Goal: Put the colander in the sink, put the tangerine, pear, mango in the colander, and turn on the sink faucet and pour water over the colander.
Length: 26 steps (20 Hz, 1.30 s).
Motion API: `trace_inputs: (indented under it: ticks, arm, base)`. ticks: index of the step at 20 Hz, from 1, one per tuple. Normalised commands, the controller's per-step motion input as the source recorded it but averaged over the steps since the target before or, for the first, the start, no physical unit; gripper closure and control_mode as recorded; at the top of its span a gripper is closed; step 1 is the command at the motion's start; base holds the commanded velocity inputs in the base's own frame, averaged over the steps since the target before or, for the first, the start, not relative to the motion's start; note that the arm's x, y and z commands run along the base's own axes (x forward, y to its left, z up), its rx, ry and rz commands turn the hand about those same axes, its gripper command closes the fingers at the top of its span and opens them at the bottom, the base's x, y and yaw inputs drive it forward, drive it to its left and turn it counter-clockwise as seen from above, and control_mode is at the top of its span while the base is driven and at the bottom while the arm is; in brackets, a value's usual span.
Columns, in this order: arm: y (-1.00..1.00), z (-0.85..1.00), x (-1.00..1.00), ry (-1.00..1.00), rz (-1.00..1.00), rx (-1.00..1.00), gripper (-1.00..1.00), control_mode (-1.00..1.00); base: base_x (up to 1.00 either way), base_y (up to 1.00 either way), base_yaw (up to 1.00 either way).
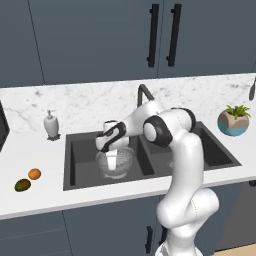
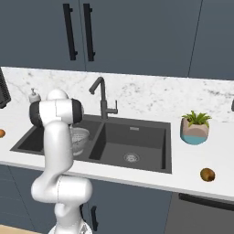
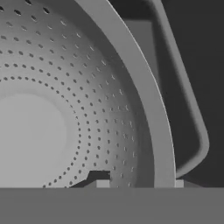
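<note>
The silver perforated colander [image 1: 120, 165] [image 2: 81, 139] [image 3: 65, 109] sits in the left basin of the dark sink [image 1: 80, 167] [image 2: 137, 137]. My gripper [image 1: 112, 159] [image 3: 140, 183] hangs over the colander's near edge. It is open, with one fingertip inside the bowl and the other outside the rim. On the counter left of the sink lie the orange tangerine [image 1: 34, 173] [image 2: 1, 133] and, just in front of it, the dark green mango [image 1: 22, 185]. The dark faucet [image 1: 144, 95] [image 2: 101, 98] stands behind the divider and no water runs from it. The pear is on the counter right of the sink.
A white soap dispenser [image 1: 51, 125] [image 2: 33, 95] stands behind the sink's left corner. A potted plant [image 1: 233, 120] [image 2: 195, 128] sits on the counter right of the sink. The brown-green pear lies near the front edge there. Dark cabinets hang above.
</note>
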Motion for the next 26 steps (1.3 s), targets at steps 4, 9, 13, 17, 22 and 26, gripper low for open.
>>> trace_inputs:
  ticks: [4,9,13,17,22,26]
  arm:
    - [0.13,-0.27,0.54,-0.01,-0.22,0.00,1.00,-1.00]
    - [0.22,-0.16,0.50,0.00,-0.21,0.00,1.00,-1.00]
    - [0.29,-0.13,0.46,0.00,-0.22,0.00,1.00,-1.00]
    - [0.25,-0.01,0.35,0.00,-0.20,0.00,1.00,-1.00]
    - [0.12,-0.09,0.22,0.00,-0.17,0.00,-1.00,-1.00]
    - [0.00,-0.01,0.02,0.00,-0.12,0.00,-1.00,-1.00]
  base:
    - [0.00,0.00,0.00]
    - [0.00,0.00,0.00]
    - [0.00,0.00,0.00]
    - [0.00,0.00,0.00]
    - [0.00,0.00,0.00]
    - [0.00,0.00,0.00]
